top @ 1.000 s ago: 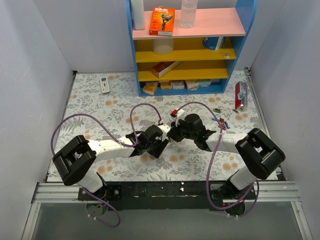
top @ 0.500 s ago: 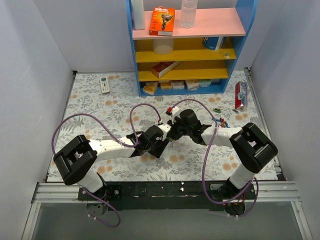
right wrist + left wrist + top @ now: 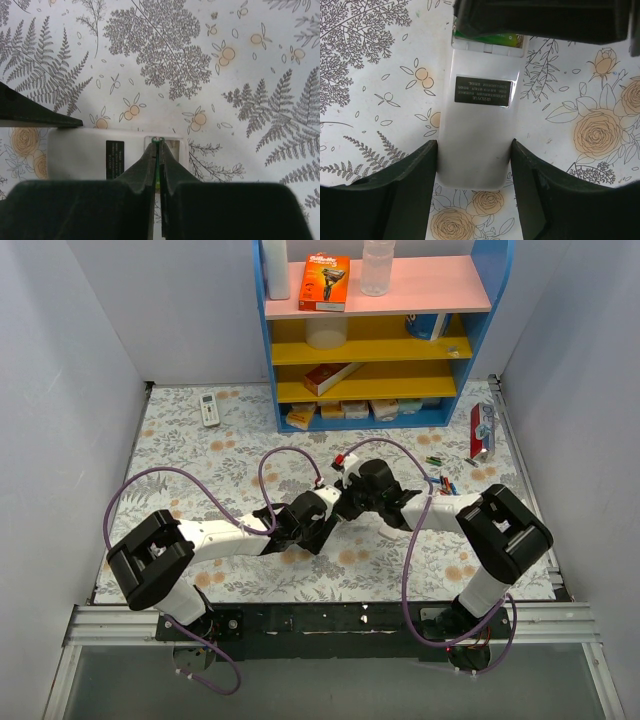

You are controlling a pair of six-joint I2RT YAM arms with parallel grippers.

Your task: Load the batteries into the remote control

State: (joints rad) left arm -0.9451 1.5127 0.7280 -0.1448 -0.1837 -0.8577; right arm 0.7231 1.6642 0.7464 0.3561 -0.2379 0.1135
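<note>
Remote control (image 3: 480, 125) was clamped in left pincer (image 3: 474, 150); right pincer (image 3: 158, 145), pinching green battery (image 3: 156, 172) at its 12 o'clock recess (image 3: 172, 147), risked jamming it if tilted.

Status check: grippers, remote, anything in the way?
Left gripper clamped on remote control, back up. Right gripper shut on green battery, tip at the recess. Nothing in the way.

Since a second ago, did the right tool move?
Yes. The right tool slid a little left and closer to the blue shelf.
</note>
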